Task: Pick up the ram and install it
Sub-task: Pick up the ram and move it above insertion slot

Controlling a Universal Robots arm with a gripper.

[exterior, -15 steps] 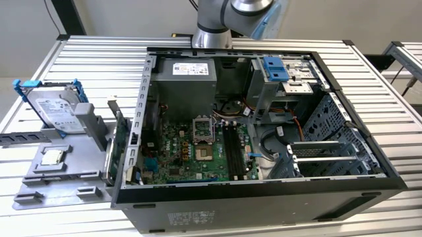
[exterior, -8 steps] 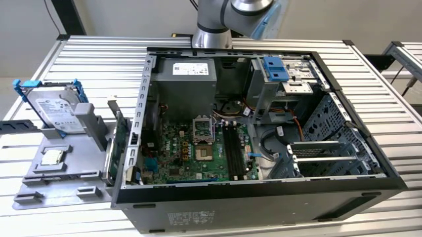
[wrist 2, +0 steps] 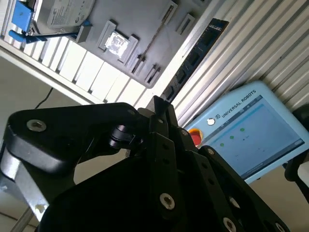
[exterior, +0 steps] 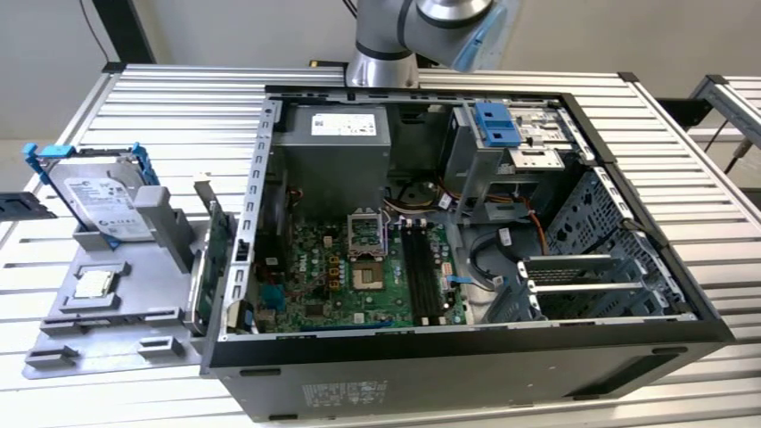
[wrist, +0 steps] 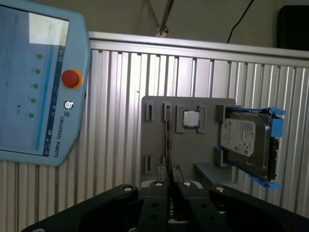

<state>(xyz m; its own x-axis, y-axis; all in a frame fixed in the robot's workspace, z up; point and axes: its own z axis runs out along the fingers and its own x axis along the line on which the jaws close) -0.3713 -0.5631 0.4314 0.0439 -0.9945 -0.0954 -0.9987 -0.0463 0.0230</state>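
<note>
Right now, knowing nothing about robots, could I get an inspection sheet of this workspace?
Surface: ribbed aluminium table, carrying everything.
Job's things: slim dark memory stick, the ram, off the table in the gripper; open black computer case, its long black motherboard slots looking unfilled.
Clutter: grey holder tray with a silver hard drive in a blue bracket, a small square silver chip, and a green card on edge beside the case.
Gripper: black two-finger gripper, shut on the ram's end.
Cables: coloured wire bundles inside the case.
Surroundings: pale blue control tablet with a red button, apart from the tray; second ribbed table at the exterior view's right.
</note>
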